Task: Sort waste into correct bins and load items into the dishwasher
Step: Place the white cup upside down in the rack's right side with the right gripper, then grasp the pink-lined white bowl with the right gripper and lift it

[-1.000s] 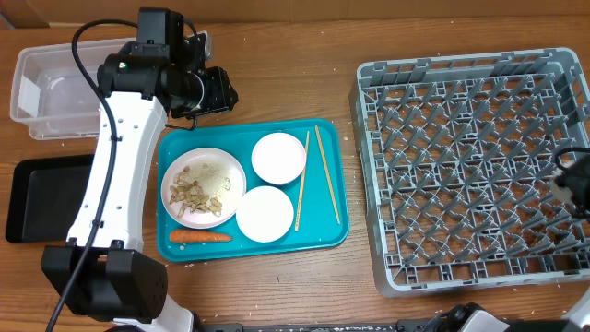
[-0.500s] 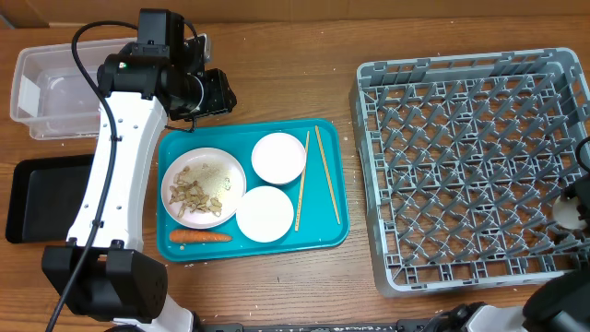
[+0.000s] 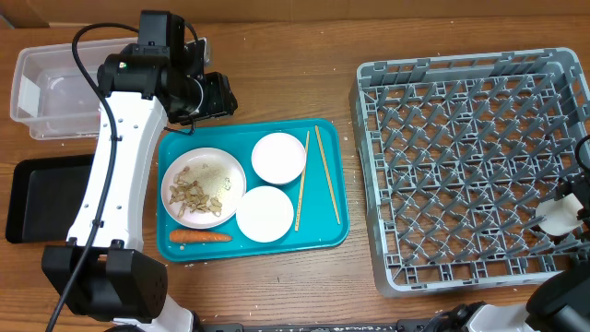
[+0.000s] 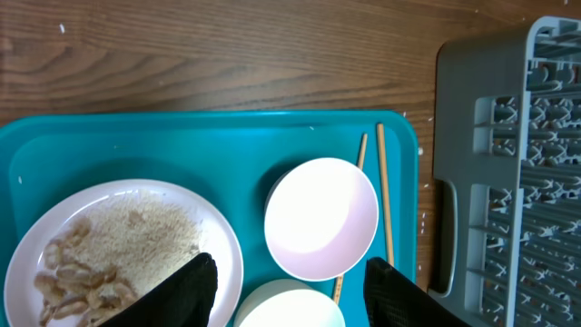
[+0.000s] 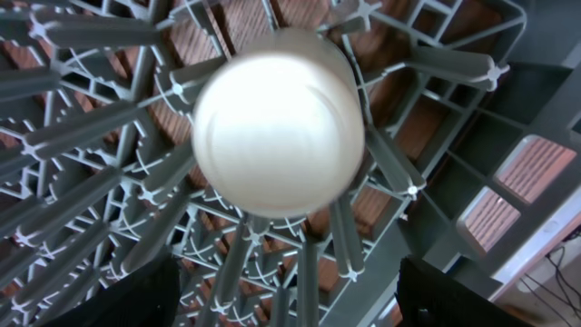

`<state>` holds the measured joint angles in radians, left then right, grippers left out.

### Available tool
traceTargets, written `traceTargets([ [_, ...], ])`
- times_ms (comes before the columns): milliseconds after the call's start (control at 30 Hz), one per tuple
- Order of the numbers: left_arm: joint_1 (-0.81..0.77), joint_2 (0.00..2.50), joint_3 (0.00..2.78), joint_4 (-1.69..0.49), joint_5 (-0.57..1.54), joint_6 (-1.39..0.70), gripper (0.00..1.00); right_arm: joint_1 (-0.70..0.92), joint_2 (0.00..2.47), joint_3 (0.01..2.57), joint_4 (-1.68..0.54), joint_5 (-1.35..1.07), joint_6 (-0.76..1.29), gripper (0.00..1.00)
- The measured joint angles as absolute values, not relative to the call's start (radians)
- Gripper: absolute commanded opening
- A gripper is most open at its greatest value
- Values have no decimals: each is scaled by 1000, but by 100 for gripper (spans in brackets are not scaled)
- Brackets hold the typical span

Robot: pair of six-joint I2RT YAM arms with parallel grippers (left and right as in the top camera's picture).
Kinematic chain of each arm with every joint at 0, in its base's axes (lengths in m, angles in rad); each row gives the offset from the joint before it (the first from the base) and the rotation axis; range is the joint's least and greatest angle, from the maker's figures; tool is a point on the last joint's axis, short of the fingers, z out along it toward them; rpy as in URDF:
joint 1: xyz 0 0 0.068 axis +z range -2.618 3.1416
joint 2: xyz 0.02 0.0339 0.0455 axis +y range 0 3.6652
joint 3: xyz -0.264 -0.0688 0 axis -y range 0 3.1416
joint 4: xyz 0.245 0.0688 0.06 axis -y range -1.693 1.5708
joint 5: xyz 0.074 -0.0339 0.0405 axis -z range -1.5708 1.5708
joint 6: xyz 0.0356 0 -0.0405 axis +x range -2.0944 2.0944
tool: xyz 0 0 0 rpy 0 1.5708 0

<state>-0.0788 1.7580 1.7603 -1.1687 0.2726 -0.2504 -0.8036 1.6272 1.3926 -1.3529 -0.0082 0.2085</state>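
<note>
Small white cup (image 5: 277,136) is now sitting among the dish rack (image 3: 461,138) pegs, newly arrived, right gripper (image 5: 300,291) gaping wide and empty: dishwasher loading is starting.

Wooden table (image 3: 277,83) fills the overhead view edge to edge. Mid-brown top, grain running left to right, darker streaks and a few knots. Same wood in the left wrist view (image 4: 227,54), grain clear, slight sheen. Small white specks (image 4: 62,28) scattered on the wood. Paler strip (image 3: 23,11) in the overhead's top left corner, cannot tell what it is. Right wrist view: reddish-brown wood in patches (image 5: 536,163), plus a pale grey-white patch (image 5: 545,282) in the lower right corner, floor or wall unclear. No walls or windows identifiable. Light even, from above, shadows soft and short, no hard glare.
</note>
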Motion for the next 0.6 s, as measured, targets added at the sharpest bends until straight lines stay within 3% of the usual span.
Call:
traceTargets([
  [267, -78, 1758, 1760, -1300, 190, -233, 56, -780, 1628, 1489, -1383, -251, 116, 78],
  [467, -22, 1758, 1760, -1386, 113, -279, 59, -566, 1624, 1689, -1386, -418, 39, 79],
  [600, 59, 1758, 1760, -1409, 92, -323, 79, -287, 1621, 1715, -1304, -453, 21, 79],
])
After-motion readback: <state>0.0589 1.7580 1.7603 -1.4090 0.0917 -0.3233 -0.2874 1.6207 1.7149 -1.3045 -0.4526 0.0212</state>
